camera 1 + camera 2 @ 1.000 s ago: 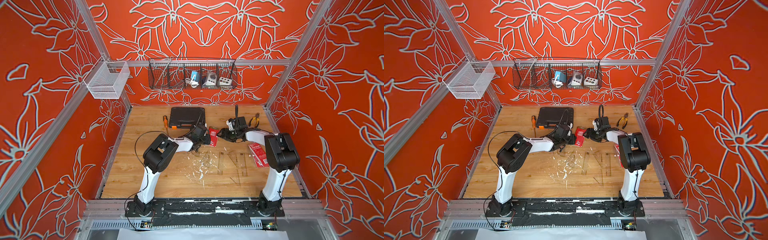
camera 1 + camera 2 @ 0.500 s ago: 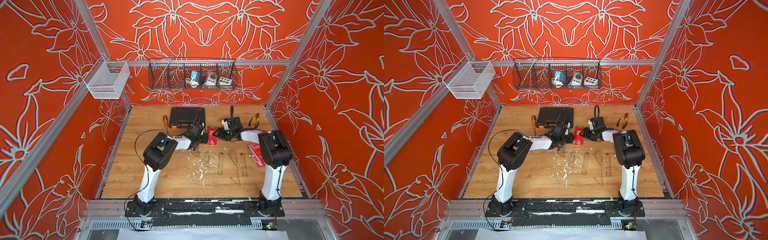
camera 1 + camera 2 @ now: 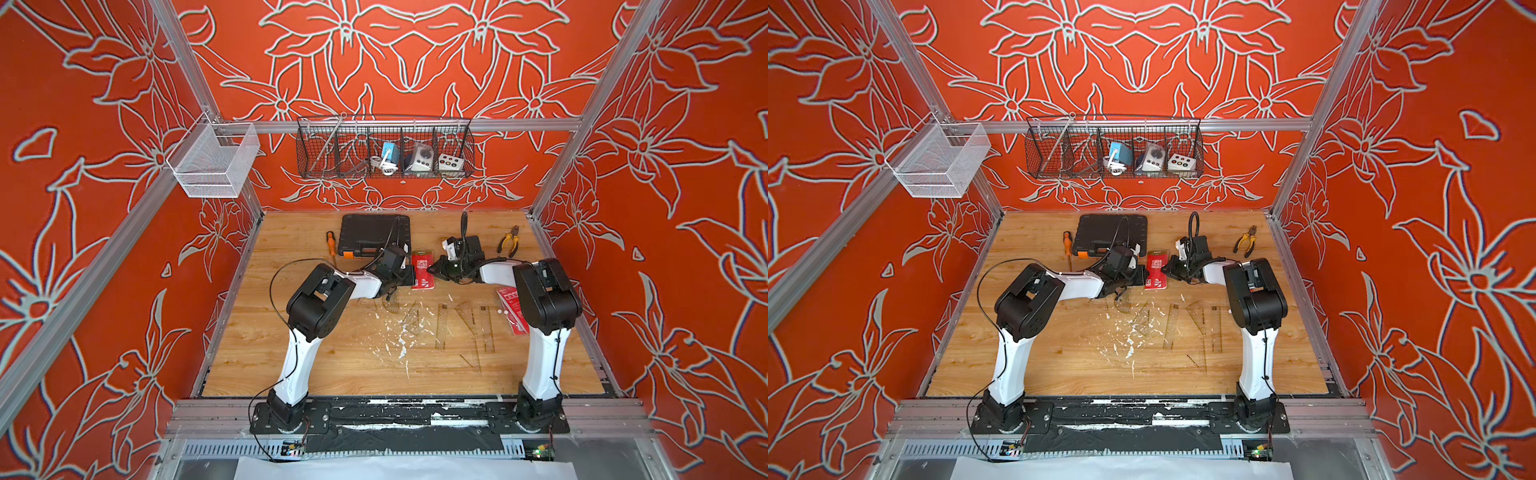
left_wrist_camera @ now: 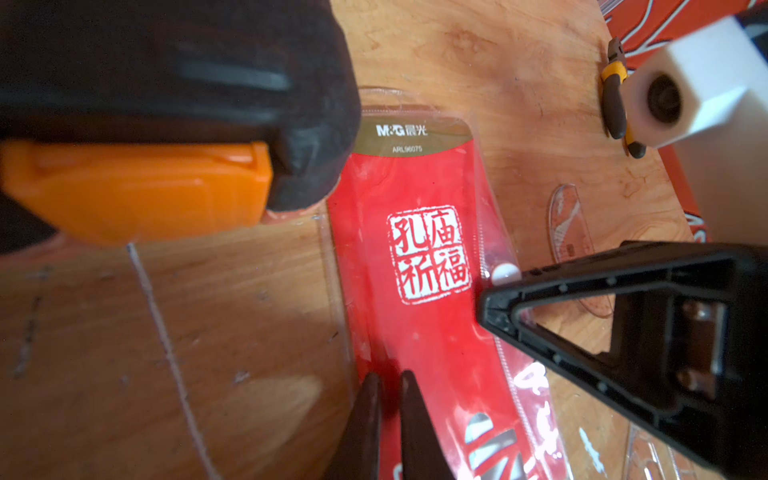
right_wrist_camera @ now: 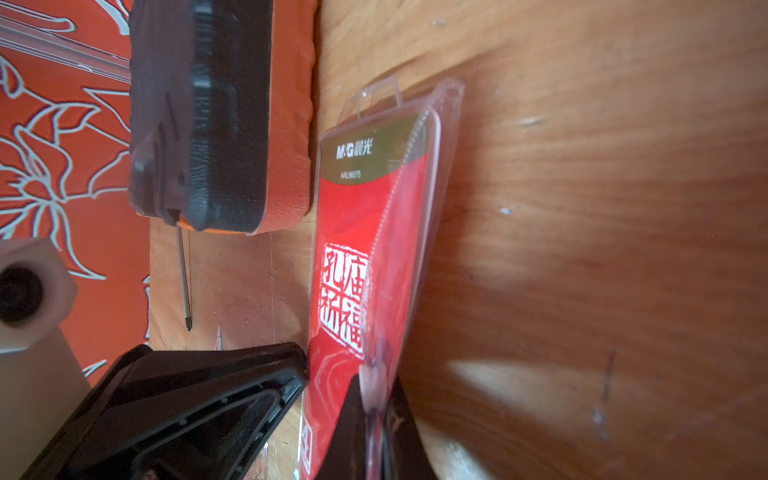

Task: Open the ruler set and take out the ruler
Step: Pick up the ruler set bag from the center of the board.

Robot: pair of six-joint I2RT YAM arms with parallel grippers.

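The ruler set (image 3: 423, 270) is a red card in a clear plastic case, lying flat on the wooden floor beside the black tool case; it also shows in a top view (image 3: 1156, 272). My left gripper (image 3: 409, 275) is shut on the set's left edge, and in the left wrist view the jaws (image 4: 388, 384) pinch the red card edge (image 4: 415, 257). My right gripper (image 3: 432, 269) is shut on the right edge. In the right wrist view its jaws (image 5: 374, 399) clamp the case's clear flap (image 5: 411, 216), which stands lifted off the card. I cannot tell whether a ruler is inside.
Behind the set lie a black tool case (image 3: 374, 235), an orange screwdriver (image 3: 330, 243) and pliers (image 3: 510, 241). Several clear rulers and set squares (image 3: 457, 328) and a red card (image 3: 513, 307) lie in front, among white flecks. Wire baskets (image 3: 384, 149) hang on the back wall.
My right gripper has moved left to the set and shut on its clear right edge. The left gripper has shut on the left edge and shifted slightly back.
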